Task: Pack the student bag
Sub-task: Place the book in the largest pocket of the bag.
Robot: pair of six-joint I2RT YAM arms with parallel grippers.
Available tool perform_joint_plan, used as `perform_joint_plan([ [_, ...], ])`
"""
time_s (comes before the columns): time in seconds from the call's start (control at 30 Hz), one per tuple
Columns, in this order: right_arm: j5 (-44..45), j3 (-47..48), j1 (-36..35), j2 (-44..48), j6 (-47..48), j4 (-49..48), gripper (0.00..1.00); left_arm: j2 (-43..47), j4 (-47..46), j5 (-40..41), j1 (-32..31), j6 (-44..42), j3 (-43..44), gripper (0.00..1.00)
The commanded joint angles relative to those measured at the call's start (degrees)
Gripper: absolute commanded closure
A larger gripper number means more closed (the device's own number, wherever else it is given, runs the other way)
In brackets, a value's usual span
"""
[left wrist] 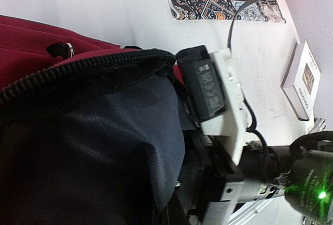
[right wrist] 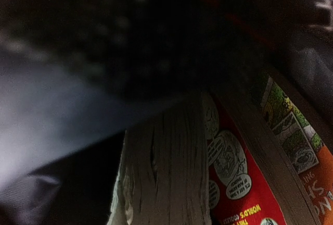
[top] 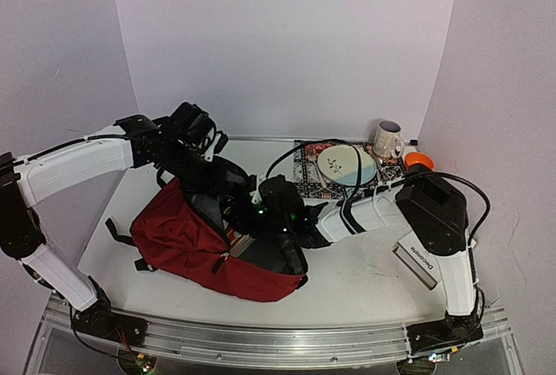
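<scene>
The student bag (top: 187, 245) is a dark red backpack lying centre-left, its black-lined mouth facing right. My left gripper (top: 214, 186) sits at the upper rim of the mouth, apparently shut on the fabric. In the left wrist view the red cloth (left wrist: 31, 42), zipper (left wrist: 78, 76) and dark lining (left wrist: 114, 131) hide its fingers. My right gripper (top: 263, 219) is inside the mouth, apparently shut on a thick book (right wrist: 161, 173) seen page edge on. That book lies next to a red comic cover (right wrist: 234, 183). Book edges show inside the bag (top: 241, 243).
A patterned mat (top: 306, 175) with a pale plate (top: 346, 165) lies at the back right, with a mug (top: 387, 139) and an orange bowl (top: 419, 160) beside it. A white book (top: 417, 262) lies by the right arm's base; it also shows in the left wrist view (left wrist: 304, 79).
</scene>
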State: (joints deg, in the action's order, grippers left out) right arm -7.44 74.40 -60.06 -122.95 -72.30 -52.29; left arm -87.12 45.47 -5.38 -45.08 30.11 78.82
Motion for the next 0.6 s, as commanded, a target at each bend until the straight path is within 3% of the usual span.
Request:
perform_joint_plan([
  [0.0, 2.8, 5.2, -1.2, -0.2, 3.6, 3.3, 0.93, 4.5, -6.4, 0.9, -0.5, 0.6, -0.5, 1.00],
  [0.57, 7.1, 0.6, -3.1, 11.7, 15.5, 22.1, 0.30, 5.2, -6.7, 7.5, -0.5, 0.5, -5.4, 1.00],
])
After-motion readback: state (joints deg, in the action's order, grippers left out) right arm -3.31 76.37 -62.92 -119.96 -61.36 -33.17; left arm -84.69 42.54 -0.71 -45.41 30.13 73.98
